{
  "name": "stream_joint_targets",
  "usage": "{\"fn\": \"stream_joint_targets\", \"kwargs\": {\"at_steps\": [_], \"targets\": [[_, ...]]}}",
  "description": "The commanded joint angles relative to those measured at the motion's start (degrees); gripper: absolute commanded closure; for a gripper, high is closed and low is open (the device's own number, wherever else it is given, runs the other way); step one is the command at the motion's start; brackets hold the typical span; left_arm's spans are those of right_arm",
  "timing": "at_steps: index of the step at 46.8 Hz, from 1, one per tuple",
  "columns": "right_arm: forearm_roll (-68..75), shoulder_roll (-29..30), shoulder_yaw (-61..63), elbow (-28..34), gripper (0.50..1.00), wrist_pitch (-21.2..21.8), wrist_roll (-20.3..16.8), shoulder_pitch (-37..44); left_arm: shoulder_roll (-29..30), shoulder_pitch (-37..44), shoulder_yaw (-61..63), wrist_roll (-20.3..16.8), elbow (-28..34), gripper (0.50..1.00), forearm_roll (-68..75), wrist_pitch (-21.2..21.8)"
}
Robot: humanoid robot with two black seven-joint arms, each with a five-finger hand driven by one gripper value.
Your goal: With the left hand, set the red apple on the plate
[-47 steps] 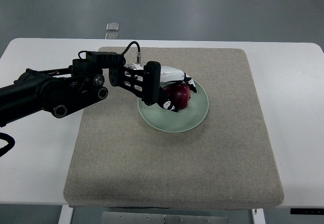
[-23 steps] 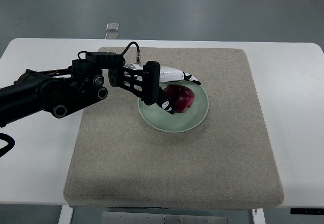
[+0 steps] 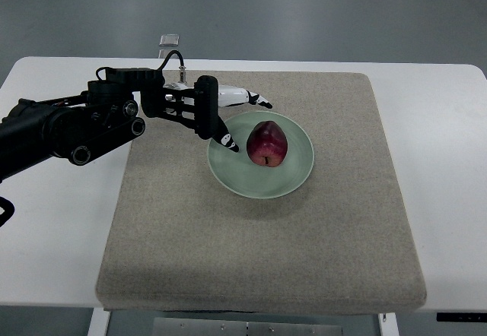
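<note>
A dark red apple (image 3: 266, 144) rests on the pale green plate (image 3: 293, 182), slightly up from the plate's middle. My left hand (image 3: 245, 123) hangs just left of the apple, over the plate's left rim, clear of the fruit. Its white and black fingers (image 3: 247, 97) are spread and hold nothing. The black left arm (image 3: 76, 127) reaches in from the picture's left edge. No right arm shows in the top view.
The plate lies on a beige fabric mat (image 3: 259, 260) that covers most of the white table (image 3: 441, 161). A small grey block (image 3: 169, 40) lies on the floor beyond the table's far edge.
My left hand has let go of the apple, spread its fingers and drawn back to the left. The apple stays on the plate.
</note>
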Motion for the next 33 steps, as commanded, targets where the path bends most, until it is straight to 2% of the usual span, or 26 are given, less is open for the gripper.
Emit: {"fn": "stream_joint_targets", "kwargs": {"at_steps": [1,14,20,25,33], "targets": [[0.00,0.00,0.00,-0.04,0.536,0.00,0.00,0.01,0.36,0.00,-0.05,0.01,1.07,0.536,-0.11,0.08],[0.00,0.00,0.00,0.04,0.536,0.00,0.00,0.01,0.98,-0.09,-1.02,-0.25,5.37,0.536,-1.87,0.43],[0.00,0.00,0.00,0.04,0.538,0.00,0.00,0.01,0.71,0.00,-0.93,-1.48,9.95,0.534,-4.06,4.56],[0.00,0.00,0.00,-0.04,0.536,0.00,0.00,0.01,0.45,0.00,-0.84,-1.57,12.85,0.510,-8.45,7.46],[0.00,0.00,0.00,0.04,0.536,0.00,0.00,0.01,0.10,-0.09,-0.93,-1.57,13.73,0.510,-22.15,11.33]]}}
